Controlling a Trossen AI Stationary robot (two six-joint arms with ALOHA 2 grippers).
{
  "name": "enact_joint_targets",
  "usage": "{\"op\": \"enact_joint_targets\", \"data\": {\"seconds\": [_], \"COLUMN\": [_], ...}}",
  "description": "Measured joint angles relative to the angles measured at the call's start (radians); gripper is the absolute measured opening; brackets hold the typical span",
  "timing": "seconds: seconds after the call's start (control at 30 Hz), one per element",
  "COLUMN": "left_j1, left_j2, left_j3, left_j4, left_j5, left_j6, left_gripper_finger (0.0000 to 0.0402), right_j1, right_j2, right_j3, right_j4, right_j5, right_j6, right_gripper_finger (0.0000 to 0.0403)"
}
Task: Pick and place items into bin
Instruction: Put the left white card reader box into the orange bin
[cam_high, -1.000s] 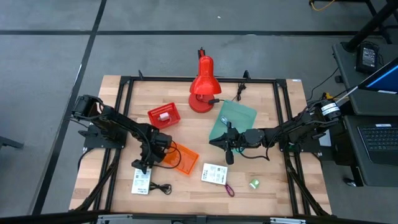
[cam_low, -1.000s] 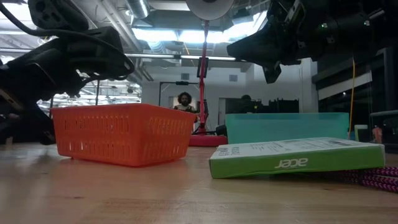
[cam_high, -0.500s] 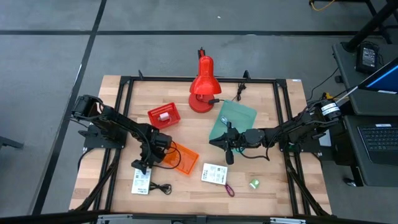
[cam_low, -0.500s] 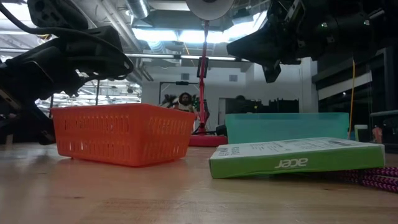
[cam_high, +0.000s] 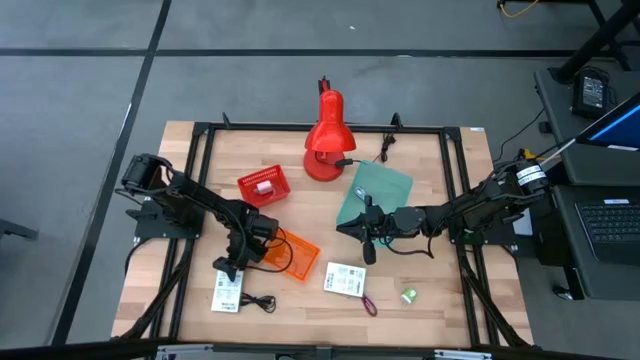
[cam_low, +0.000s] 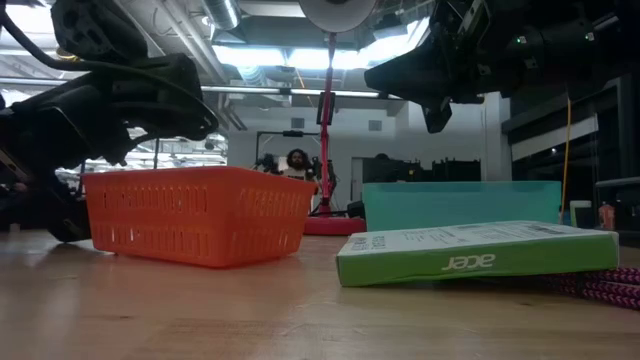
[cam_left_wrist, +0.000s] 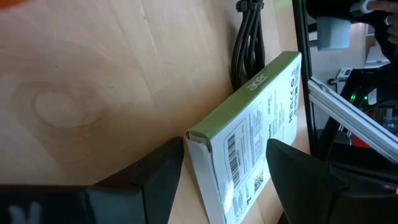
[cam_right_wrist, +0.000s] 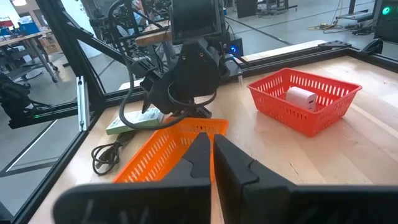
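Note:
A white printed card box with a green edge (cam_left_wrist: 245, 140) lies flat on the table near the front left (cam_high: 228, 291). My left gripper (cam_left_wrist: 227, 144) is open, slanted down over it, one finger on each side of its near end. A black coiled cable (cam_high: 262, 302) lies beside the box. An orange bin (cam_high: 291, 255) stands just right of my left gripper (cam_high: 229, 266). My right gripper (cam_high: 348, 228) hangs shut and empty above mid-table, next to a teal bin (cam_high: 375, 190). A second white card box (cam_high: 345, 280), a purple strap (cam_high: 368, 305) and a small green piece (cam_high: 409, 296) lie at the front. My left gripper's fingers (cam_left_wrist: 163, 174) stand beside the card box's near corner (cam_left_wrist: 194, 138). I cannot tell whether they touch it. The box lies flat on the table.
A big red desk lamp (cam_high: 325, 140) stands at the far middle. A red basket (cam_high: 263, 185) with a white item in it sits left of the lamp. A black frame (cam_high: 200, 150) runs around the table. A person shows far off in the room (cam_low: 296, 162).

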Motion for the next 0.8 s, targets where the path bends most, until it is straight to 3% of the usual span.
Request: {"op": "enact_joint_targets", "data": {"seconds": [0.5, 0.8], "left_j1": [-0.002, -0.029], "left_j2": [0.000, 0.000], "left_j3": [-0.003, -0.004], "left_j4": [0.001, 0.026], "left_j5": [-0.011, -0.038], "left_j6": [0.013, 0.028], "left_gripper_finger": [0.0205, 0.0168], "right_j1": [0.000, 0.000], "right_j2": [0.000, 0.000], "right_j3": [0.000, 0.000], "right_j4": [-0.001, -0.001], "right_j5": [0.000, 0.000], "right_j6": [0.000, 0.000], "right_gripper_finger": [0.0004, 0.0004]}}
